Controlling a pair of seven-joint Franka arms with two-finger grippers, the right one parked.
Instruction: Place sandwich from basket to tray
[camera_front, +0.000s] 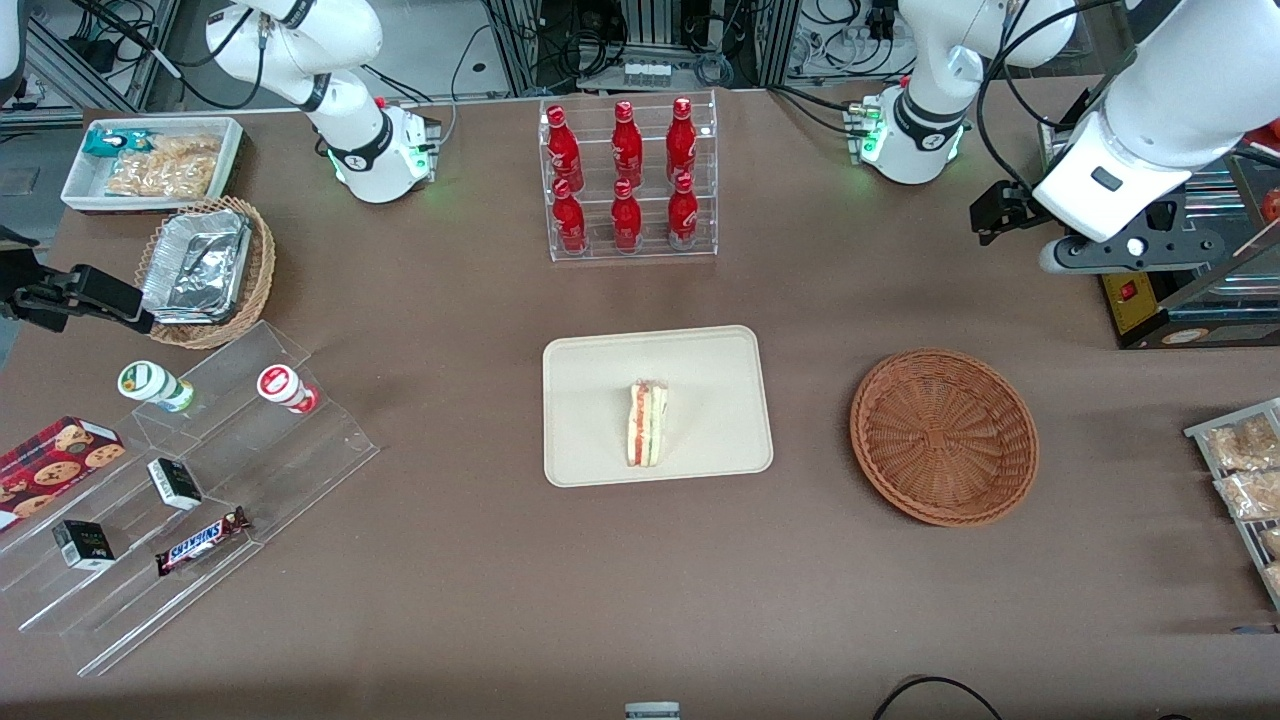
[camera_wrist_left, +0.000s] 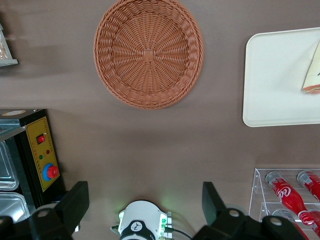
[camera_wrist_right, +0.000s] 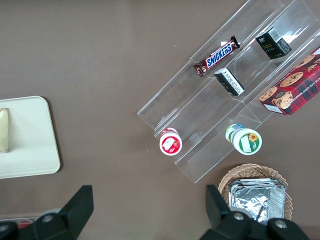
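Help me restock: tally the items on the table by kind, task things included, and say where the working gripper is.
Red bottles in the clear rack: 6
Sandwich on the tray: 1
Reddish-brown basket, nothing in it: 1
Yogurt cups: 2
Snickers bar: 1
Small dark boxes: 2
Cookie box: 1
Total: 14
Gripper: open, raised above the table beside the basket.

You see a matt brown counter (camera_front: 480, 600), a rough woven wicker basket (camera_front: 944, 436), a smooth matt plastic tray (camera_front: 590, 400) and the hand (camera_wrist_left: 145, 205) with black plastic-looking fingers spread.
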